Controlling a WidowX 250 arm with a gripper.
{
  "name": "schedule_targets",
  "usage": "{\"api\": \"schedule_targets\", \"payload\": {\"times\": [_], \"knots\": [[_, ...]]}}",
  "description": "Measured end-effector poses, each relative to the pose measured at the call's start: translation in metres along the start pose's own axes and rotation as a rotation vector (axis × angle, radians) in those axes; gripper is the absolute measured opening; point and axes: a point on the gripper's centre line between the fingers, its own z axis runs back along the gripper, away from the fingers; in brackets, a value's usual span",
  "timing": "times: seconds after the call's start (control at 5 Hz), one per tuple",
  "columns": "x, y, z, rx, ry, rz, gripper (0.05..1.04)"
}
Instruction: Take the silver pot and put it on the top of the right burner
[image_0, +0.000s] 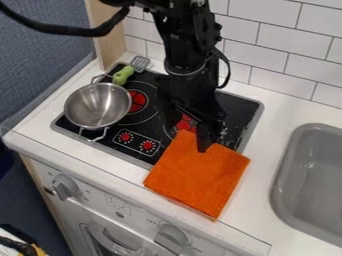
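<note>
You have the gripper (187, 140) over the right burner (186, 123) and the back edge of the folded orange cloth (199, 175), its fingers spread, with the burner's red centre showing between them. Your silver pot (98, 106) sits upright at the left of the black cooktop (230, 107), overlapping the outer ring of the left burner (137, 101), one handle toward the back and one toward the front. Just behind it you see the green-handled spatula (124, 75). The cloth lies across the cooktop's front edge and onto the white counter (270, 145), between two red-centred markings (147, 145) and the grey sink (288, 175).
</note>
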Motion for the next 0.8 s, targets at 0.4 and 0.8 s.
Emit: {"api": "schedule_targets", "payload": {"times": [0.4, 0.8], "knots": [[-0.02, 0.037, -0.007, -0.016, 0.028, 0.139, 0.999], [-0.044, 0.095, 0.002, 0.003, 0.005, 0.336, 0.999]]}}
